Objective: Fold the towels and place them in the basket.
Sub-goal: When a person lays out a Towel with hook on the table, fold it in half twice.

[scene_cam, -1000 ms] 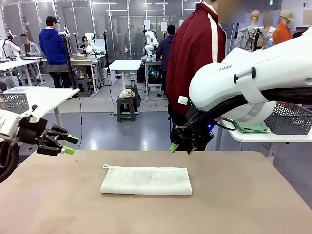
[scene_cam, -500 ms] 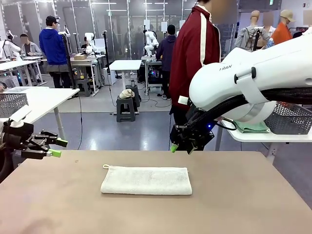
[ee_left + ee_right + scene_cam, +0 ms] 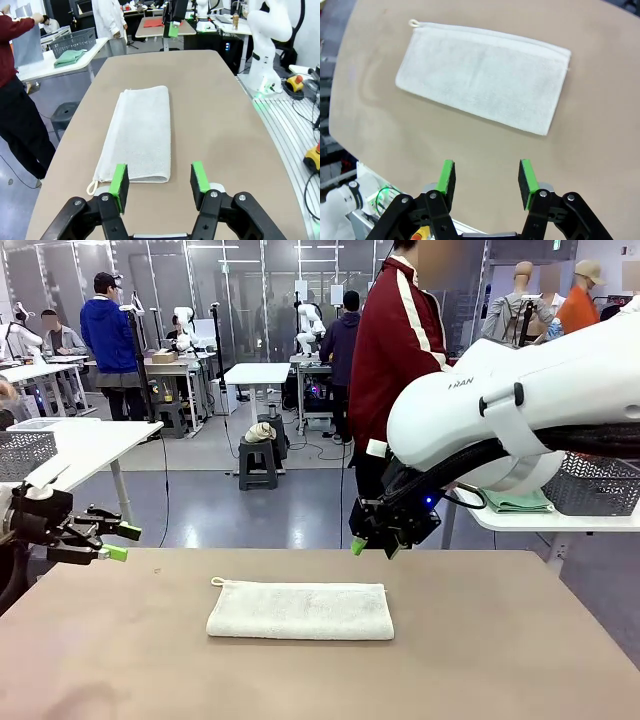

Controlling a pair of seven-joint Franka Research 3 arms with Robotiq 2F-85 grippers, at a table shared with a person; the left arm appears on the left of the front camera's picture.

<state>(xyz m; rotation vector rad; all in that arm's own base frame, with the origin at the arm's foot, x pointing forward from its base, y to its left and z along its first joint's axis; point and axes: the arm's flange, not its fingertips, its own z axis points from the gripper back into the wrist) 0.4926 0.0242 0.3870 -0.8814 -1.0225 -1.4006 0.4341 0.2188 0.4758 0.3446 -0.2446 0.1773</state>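
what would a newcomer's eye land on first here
A folded cream-white terry towel lies mid-table on the tan tabletop. The bulky white right arm looms at the picture's right, its open right gripper hanging over the far edge. The open left gripper hovers by the table's left edge.

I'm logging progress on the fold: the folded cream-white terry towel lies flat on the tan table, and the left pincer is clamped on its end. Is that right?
Not quite. The folded cream-white terry towel does lie flat on the tan table, but the left pincer is not clamped on its end. Its jaws stand open and it hangs clear of the towel, holding nothing. The left wrist view shows this.
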